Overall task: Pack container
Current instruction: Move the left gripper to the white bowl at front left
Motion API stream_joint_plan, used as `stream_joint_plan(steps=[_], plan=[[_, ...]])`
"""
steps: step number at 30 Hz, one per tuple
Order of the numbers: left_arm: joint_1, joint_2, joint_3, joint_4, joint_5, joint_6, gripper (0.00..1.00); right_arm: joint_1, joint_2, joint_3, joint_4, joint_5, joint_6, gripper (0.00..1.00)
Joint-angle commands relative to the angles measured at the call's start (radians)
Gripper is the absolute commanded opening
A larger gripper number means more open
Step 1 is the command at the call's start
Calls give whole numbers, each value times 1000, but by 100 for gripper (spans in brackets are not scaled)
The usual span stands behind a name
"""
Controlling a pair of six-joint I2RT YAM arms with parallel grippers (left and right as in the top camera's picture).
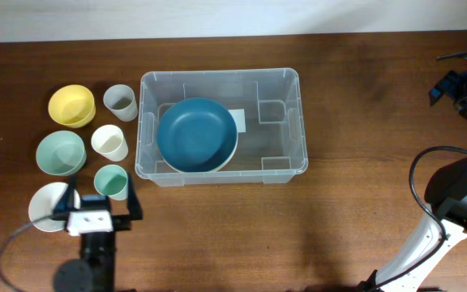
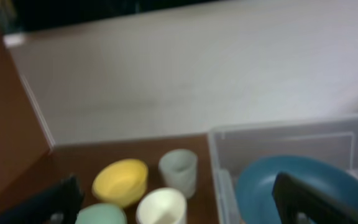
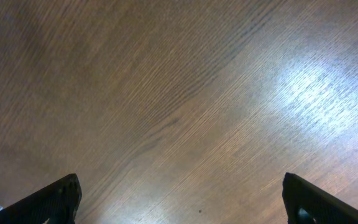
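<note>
1 pc done: blue bowl [image 1: 196,135] in container [image 1: 302,122]. You've 3 bowls [image 1: 61,152] + 3 cups [image 1: 109,142] left outside. Left gripper [image 1: 104,197], right gripper [image 3: 182,196] both spread wide, empty.

right pincer [image 3: 182,198]: fingers [image 3: 55,199] spread wide at lower corners | wooden table [image 3: 166,93] beneath | bright glare [image 3: 319,93] at right

1. Brown wooden table [image 1: 363,122], glossy grain.
2. At centre, directly on the wood: large clear container [image 1: 217,74].
3. Left of it, far row: yellow bowl [image 1: 72,105], grey cup [image 1: 120,102].
4. Middle row: pale green bowl [image 1: 61,153], cream cup [image 1: 109,143].
5. Nearest: white bowl [image 1: 47,207], teal cup [image 1: 111,182].
</note>
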Motion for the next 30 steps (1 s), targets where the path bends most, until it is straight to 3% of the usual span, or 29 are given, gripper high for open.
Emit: stream_joint_plan(steps=[1, 4, 7, 10, 13, 15, 21, 27, 30], plan=[[52, 202, 237, -122, 27, 25, 100, 2, -32, -4, 1, 15, 8, 99], [74, 409, 456, -287, 299, 148, 99, 2, -32, -4, 1, 15, 8, 99], [74, 556, 595, -416, 408, 150, 99, 2, -32, -4, 1, 15, 8, 99], [75, 640, 656, -460, 282, 134, 100, 2, -32, -4, 1, 15, 8, 99], [103, 709, 734, -556, 16, -99, 100, 2, -32, -4, 1, 15, 8, 99], [166, 764, 810, -676, -77, -226, 99, 2, -32, -4, 1, 15, 8, 99], [351, 861, 865, -782, -64, -293, 100, 2, -32, -4, 1, 15, 8, 99], [369, 917, 865, -838, 12, -306, 99, 2, -32, -4, 0, 15, 8, 99], [409, 956, 865, -859, -32, -505, 100, 2, -32, -4, 1, 15, 8, 99]])
